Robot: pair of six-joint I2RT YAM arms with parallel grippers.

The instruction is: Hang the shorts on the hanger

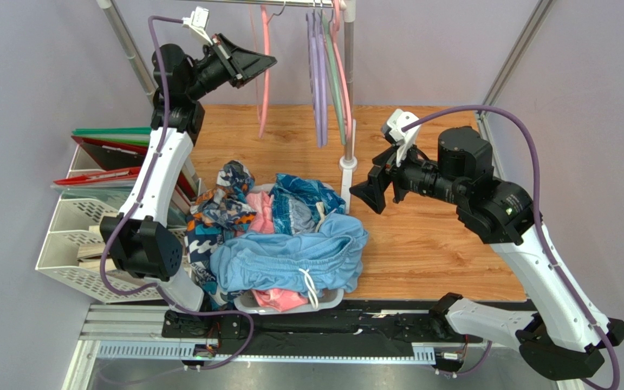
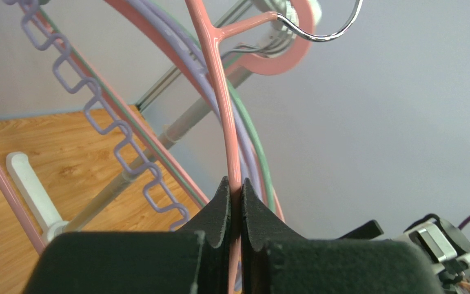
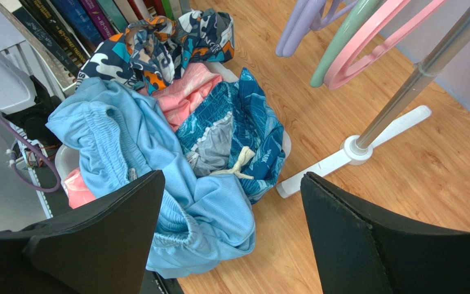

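Pink hanger (image 2: 218, 92) pinched tight by left gripper (image 2: 234, 184), far left, likely for unhooking. Right gripper (image 3: 231, 177) spread wide, empty, facing shorts (image 1: 291, 256), near centre.

Wooden table (image 1: 437, 244), grey walls around. Rack pole (image 1: 348, 73) stands upright on a white base (image 3: 354, 150). Purple hangers (image 1: 318, 89) and a grey-green hanger (image 3: 343, 43) hang side by side on the rack. White bin (image 1: 327, 301) at the near edge, heaped with clothes: teal-blue patterned garment (image 1: 303, 203), pink garment (image 1: 262, 213) beside it, orange-navy patterned garment (image 1: 222, 207) on the left side. White mesh file tray (image 1: 67, 236) far left, red and green folders (image 1: 108, 150) on top, books (image 3: 84, 15) upright next to it.
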